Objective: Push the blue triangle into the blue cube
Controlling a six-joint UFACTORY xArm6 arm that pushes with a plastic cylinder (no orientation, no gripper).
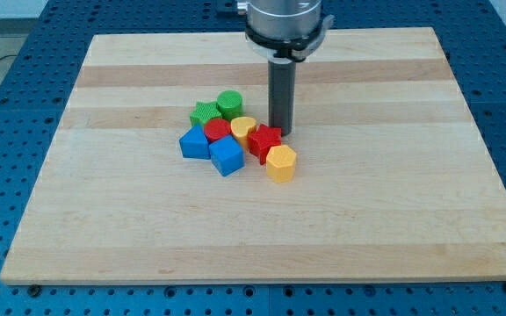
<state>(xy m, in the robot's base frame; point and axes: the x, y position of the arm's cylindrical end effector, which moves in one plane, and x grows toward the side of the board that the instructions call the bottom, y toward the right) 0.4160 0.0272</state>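
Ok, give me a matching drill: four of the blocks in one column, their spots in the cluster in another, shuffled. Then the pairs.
Blocks:
1. blue triangle
2. blue cube
3. yellow hexagon
4. green cylinder

Places:
A. the view's right end of the cluster
B. the view's top of the cluster
C. the view's left end of the cluster
D. just right of the blue triangle, touching it

Pairs: 1-C, 2-D, 3-A, 4-B

My tip stands at the cluster's upper right, by the red block.

blue triangle (195, 143), touching blue cube (227, 156) on its right
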